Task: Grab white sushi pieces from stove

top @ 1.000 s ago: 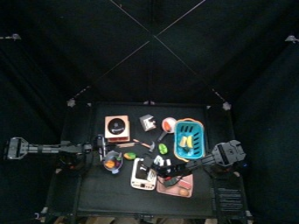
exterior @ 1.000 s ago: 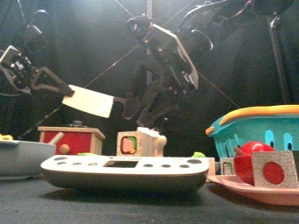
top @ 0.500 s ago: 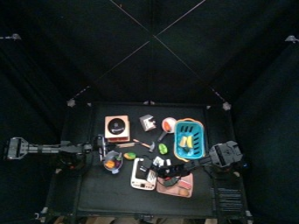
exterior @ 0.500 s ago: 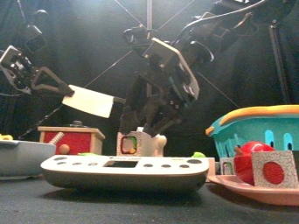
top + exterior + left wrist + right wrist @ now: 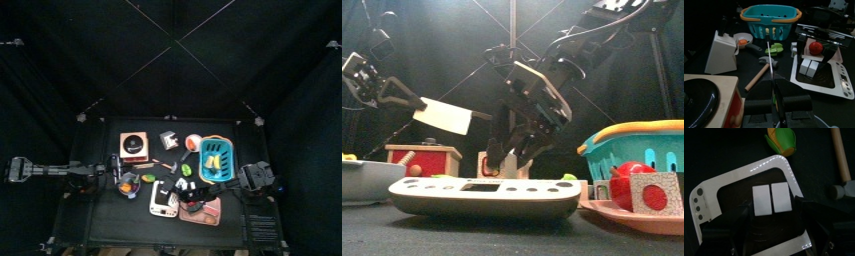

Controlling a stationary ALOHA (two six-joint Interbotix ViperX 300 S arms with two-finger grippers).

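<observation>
The stove (image 5: 744, 183), a flat white slab with rounded corners and a dark face, lies near the front of the desk (image 5: 100, 225), a little left of centre, between a grey bowl (image 5: 362, 175) on the left and the blue basket (image 5: 218, 160) to the right and farther back. Two white sushi pieces (image 5: 771, 199) rest side by side, touching, on the stove's dark face.

The right gripper (image 5: 772, 210) hangs directly over the stove, its jaws spread wide, one on each side of the sushi pair; they hold nothing. In the front view the right arm (image 5: 543, 90) slants down from the upper right, with the gripper low behind the stove.

The left arm (image 5: 54, 172) rests at the desk's left edge, its gripper (image 5: 777, 102) raised and pointing across the desk. Its jaws appear nearly closed, with only a thin slit between them, and a knife is seen in them.

Beyond the stove lie a small hammer with a wooden handle (image 5: 761, 75), a green toy piece (image 5: 783, 140) and a white carton (image 5: 723, 52). A red toy (image 5: 816, 47) sits on the pink plate beside the stove.
</observation>
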